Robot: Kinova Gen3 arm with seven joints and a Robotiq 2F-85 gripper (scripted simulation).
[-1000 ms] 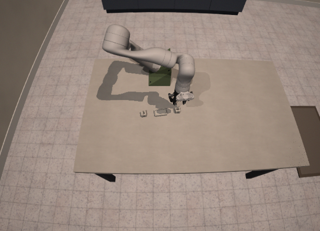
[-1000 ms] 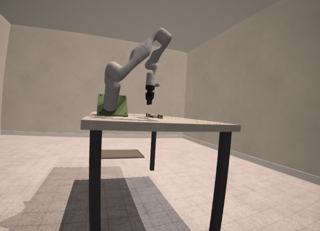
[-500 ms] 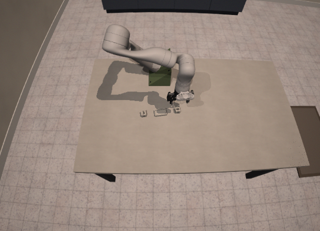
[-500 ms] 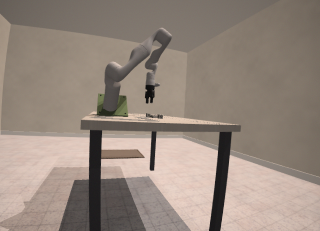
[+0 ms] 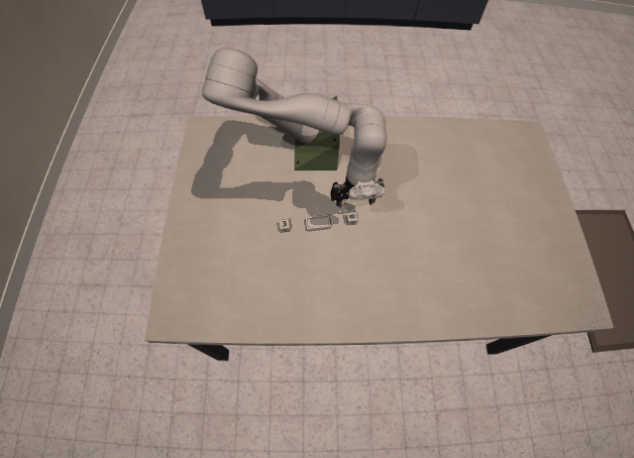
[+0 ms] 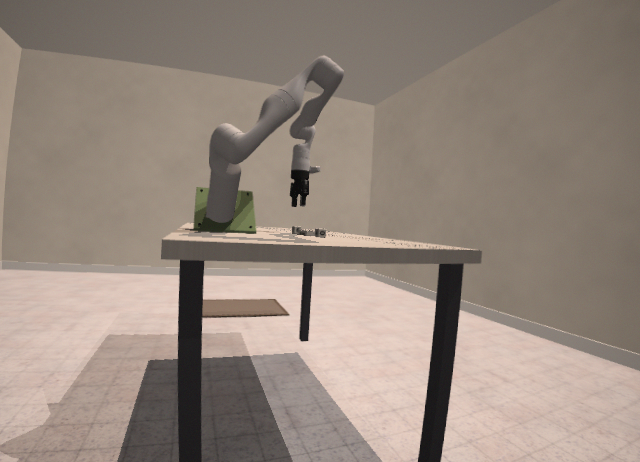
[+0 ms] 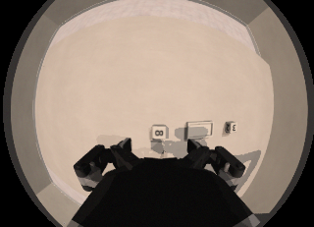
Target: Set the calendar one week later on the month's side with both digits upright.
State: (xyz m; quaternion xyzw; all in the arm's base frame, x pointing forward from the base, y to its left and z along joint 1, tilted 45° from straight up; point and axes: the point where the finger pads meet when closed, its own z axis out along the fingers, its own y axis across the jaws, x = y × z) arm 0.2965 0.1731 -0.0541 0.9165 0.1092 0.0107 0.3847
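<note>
The fingers (image 5: 357, 203) (image 6: 298, 205) are hovering released above the counter (image 5: 388, 289) (image 6: 320, 254) (image 7: 147, 75), holding nothing. Nearest, the cube topped with an 8 (image 5: 351, 218) (image 6: 296, 230) (image 7: 159, 133) is resting below and slightly ahead of them; beyond it the tray (image 5: 318, 229) (image 6: 308, 233) (image 7: 199, 122) is lying unfilled, then the cube topped with a 3 (image 5: 283, 224) (image 6: 320, 233) (image 7: 231, 128). Turning and choosing faces is probably the step under way; the next move is likely calling for a squared regrasp.

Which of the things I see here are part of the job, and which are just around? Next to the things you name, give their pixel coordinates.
Part of the job:
- cube with an 8 on top (image 5: 351, 218) (image 7: 159, 133)
- cube with a 3 on top (image 5: 283, 224) (image 7: 232, 128)
- tray (image 5: 318, 229) (image 7: 199, 122)
- table (image 5: 358, 289) (image 6: 320, 254) (image 7: 147, 75)

Just around:
- brown mat (image 5: 609, 269) (image 6: 242, 308)
- dark cabinet (image 5: 348, 2)
</note>
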